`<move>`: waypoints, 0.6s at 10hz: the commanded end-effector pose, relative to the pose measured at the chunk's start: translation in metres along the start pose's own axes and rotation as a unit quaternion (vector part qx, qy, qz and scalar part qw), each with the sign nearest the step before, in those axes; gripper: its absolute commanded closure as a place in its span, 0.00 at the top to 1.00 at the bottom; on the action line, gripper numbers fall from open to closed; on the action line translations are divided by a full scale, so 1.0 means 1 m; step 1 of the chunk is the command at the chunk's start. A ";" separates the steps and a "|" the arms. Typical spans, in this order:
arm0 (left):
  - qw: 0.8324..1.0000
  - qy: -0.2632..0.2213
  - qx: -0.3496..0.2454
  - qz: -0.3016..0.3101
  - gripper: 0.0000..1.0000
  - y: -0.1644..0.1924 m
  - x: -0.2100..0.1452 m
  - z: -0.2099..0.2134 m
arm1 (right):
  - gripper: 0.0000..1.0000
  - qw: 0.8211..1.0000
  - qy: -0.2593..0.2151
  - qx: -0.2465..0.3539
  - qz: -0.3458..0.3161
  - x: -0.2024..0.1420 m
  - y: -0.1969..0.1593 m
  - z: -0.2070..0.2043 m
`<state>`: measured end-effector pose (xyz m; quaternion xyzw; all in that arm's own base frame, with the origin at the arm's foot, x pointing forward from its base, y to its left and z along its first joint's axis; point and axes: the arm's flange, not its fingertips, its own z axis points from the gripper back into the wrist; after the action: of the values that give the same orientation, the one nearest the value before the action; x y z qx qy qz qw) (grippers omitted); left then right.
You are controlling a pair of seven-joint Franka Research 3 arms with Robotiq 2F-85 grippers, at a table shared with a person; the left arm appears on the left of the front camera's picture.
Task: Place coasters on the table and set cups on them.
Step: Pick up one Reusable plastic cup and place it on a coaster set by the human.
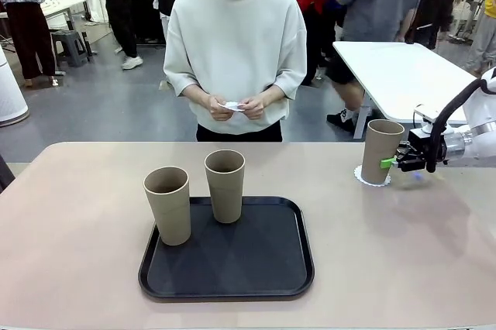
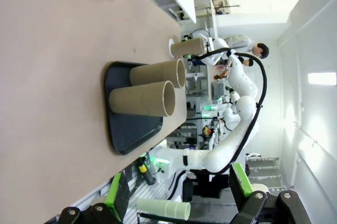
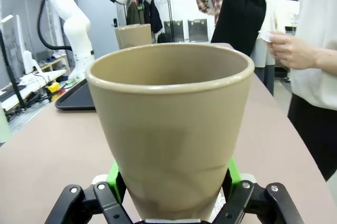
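A tan cup (image 1: 381, 150) stands upright on a white lacy coaster (image 1: 363, 177) at the far right of the beige table (image 1: 77, 221). My right gripper (image 1: 391, 162) holds it low on its side, and in the right wrist view the green pads (image 3: 113, 175) press both flanks of the cup (image 3: 168, 119). Two more cups (image 1: 168, 204) (image 1: 225, 185) stand on the black tray (image 1: 263, 268). The person's hands hold another white coaster (image 1: 232, 105). My left gripper (image 2: 179, 195) hangs open with nothing between its fingers, off the tray's near end.
A glossy white table (image 1: 403, 67) stands behind the far right corner. The person stands at the far edge, in the middle. Bare tabletop lies to the left and right of the tray.
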<state>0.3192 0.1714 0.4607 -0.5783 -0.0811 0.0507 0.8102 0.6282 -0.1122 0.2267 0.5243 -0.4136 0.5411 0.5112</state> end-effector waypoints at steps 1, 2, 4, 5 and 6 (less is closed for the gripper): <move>1.000 -0.002 -0.007 -0.004 1.00 -0.002 -0.001 0.001 | 1.00 1.000 0.007 0.024 0.006 0.000 -0.003 0.003; 1.000 -0.002 -0.007 -0.004 1.00 -0.002 -0.001 0.001 | 1.00 1.000 0.010 0.024 0.005 0.000 -0.003 0.003; 1.000 -0.002 -0.007 -0.004 1.00 -0.002 -0.001 0.001 | 1.00 1.000 0.014 0.028 0.001 0.000 -0.003 0.003; 1.000 -0.002 -0.007 -0.004 1.00 -0.002 -0.001 0.001 | 1.00 0.999 0.017 0.030 -0.002 0.001 -0.003 0.003; 1.000 -0.002 -0.007 -0.004 1.00 -0.002 -0.001 0.001 | 1.00 0.999 0.023 0.030 -0.004 0.001 -0.003 0.004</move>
<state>0.3192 0.1714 0.4607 -0.5783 -0.0811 0.0507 0.8102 0.6259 -0.1116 0.2257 0.5269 -0.3973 0.5519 0.5099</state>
